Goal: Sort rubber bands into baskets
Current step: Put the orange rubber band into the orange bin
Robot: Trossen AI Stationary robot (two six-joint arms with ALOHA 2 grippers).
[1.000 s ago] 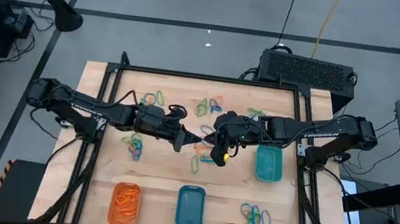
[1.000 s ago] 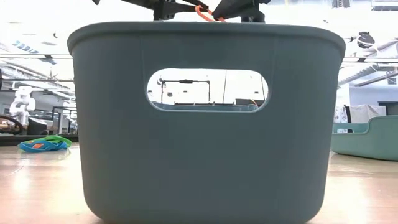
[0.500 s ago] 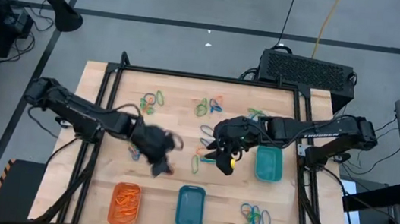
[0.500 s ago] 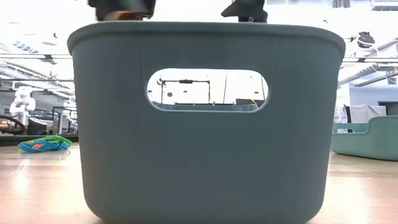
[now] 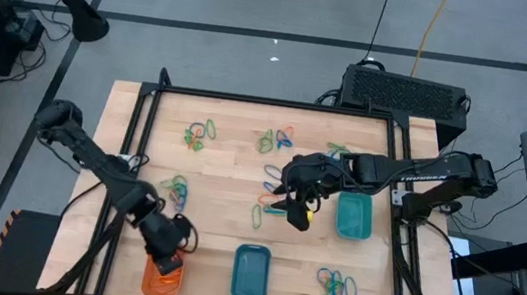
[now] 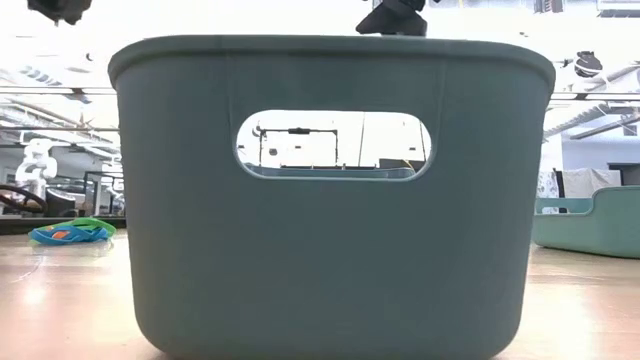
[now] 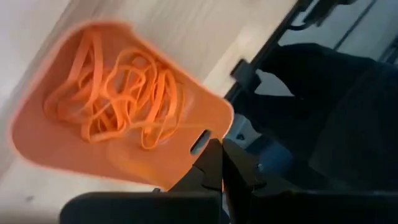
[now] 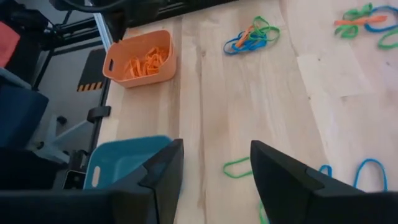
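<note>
1. A wooden table [image 5: 231, 164] seen from above carries three baskets along its near and right side
2. The orange basket [image 5: 165, 269] sits at about 7 o'clock on the table and holds a tangle of orange rubber bands [image 7: 118, 93]
3. The blue basket [image 5: 250, 273] sits at 6 o'clock; nothing can be made out inside it
4. The teal-green basket [image 5: 354, 217] sits at about 3 o'clock, toward the right edge
5. Loose rubber bands lie in roughly six small clusters: one at 11 o'clock [image 5: 201, 134], one at 12 o'clock [image 5: 274, 140], one at 1 o'clock [image 5: 336, 148], one at 9 o'clock [image 5: 175, 191], a scatter at the centre [image 5: 266, 208], and a larger blue-and-green heap at 5 o'clock [image 5: 335, 288]
6. The left pincer [image 5: 169, 258] hangs directly over the orange basket; its fingertips [image 7: 211, 171] are pressed together, with an orange rubber band held between them
7. The right pincer [image 5: 288, 209] hovers above the centre scatter, beside the teal-green basket; its fingers [image 8: 163, 171] are spread apart and hold nothing
8. From table height, the blue basket's wall fills most of the view
</note>
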